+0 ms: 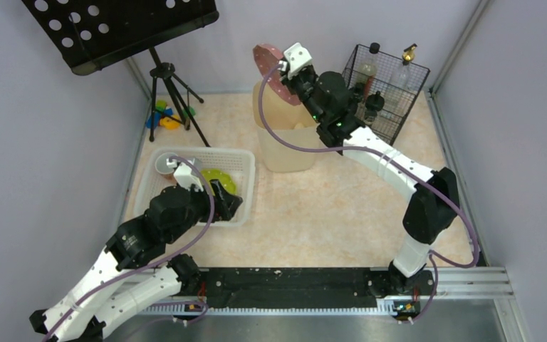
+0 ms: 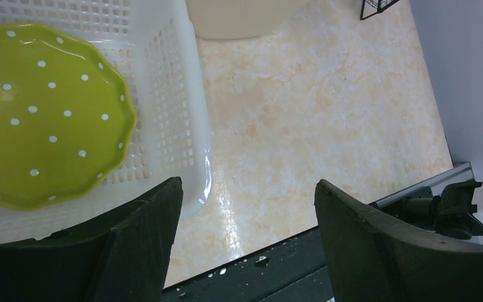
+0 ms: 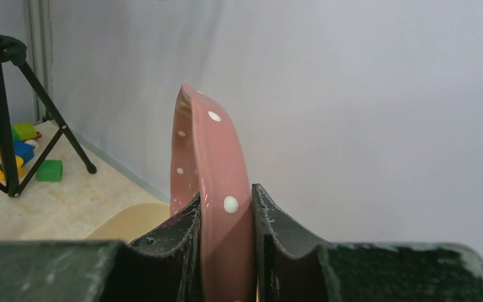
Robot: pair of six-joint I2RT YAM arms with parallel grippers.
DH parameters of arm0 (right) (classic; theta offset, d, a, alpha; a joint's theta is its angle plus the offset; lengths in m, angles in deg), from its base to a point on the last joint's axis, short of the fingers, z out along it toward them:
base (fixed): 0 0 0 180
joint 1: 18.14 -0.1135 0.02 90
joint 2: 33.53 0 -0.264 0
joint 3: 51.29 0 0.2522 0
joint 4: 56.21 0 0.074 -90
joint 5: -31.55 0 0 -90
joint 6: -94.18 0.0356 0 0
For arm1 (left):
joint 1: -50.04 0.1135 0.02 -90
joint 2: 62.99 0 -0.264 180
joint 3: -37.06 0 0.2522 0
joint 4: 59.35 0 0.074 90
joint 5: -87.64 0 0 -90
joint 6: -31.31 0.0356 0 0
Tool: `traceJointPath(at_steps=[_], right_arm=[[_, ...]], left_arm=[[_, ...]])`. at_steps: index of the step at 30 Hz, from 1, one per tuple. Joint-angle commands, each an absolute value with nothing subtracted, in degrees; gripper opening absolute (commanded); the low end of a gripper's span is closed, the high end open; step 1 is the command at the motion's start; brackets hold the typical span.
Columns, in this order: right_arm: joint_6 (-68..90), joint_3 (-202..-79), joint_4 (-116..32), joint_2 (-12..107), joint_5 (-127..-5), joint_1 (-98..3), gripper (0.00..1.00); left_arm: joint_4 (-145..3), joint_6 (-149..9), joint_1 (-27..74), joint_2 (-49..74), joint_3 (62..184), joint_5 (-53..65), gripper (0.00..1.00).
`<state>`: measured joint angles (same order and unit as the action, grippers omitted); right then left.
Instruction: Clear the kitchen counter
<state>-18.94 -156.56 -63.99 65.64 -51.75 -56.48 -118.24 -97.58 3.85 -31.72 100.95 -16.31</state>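
The beige-pink marble kitchen counter (image 1: 327,206) fills the middle of the top view. My right gripper (image 1: 283,69) is shut on the rim of a pink white-dotted plate (image 1: 269,70) and holds it on edge high above a cream bin (image 1: 285,139). In the right wrist view the plate (image 3: 210,163) stands between both fingers. My left gripper (image 1: 231,203) is open and empty over the near right corner of the white perforated basket (image 1: 246,178). A green dotted plate (image 2: 38,113) lies in the basket (image 2: 176,94).
A cup (image 1: 165,165) sits in the basket's far left corner. A black wire rack (image 1: 388,89) with bottles stands at the back right. A black tripod (image 1: 174,100) with toy bricks (image 1: 162,117) is at the back left. A black rail (image 1: 292,285) runs along the near edge.
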Motion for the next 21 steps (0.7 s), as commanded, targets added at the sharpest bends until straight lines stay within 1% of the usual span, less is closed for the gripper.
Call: traceJointPath(at_steps=[1,6,11,15,21], right_arm=[[-25.16,-161.00,-79.53,58.18,-50.58,-59.66,0.00],[-27.05,-160.90,-79.74,55.03,-51.06,-63.95,0.00],[-24.47,-161.06,-77.57,51.61,-51.53,-67.43,0.00],[-18.08,-161.11,-73.40,48.99,-52.04,-68.41,0.00],[-6.28,-157.75,-68.46,44.54,-52.81,-68.59,0.00]], left_arm=[[-118.53,-96.92,3.91,-31.65,102.00,-17.75,0.81],[-119.20,-96.85,3.90,-32.51,103.35,-18.66,0.81],[-119.87,-96.90,3.90,-34.38,105.00,-19.77,0.81],[-120.05,-97.15,3.89,-36.22,106.32,-19.72,0.83],[-119.52,-97.16,3.88,-39.50,107.74,-19.54,0.88]])
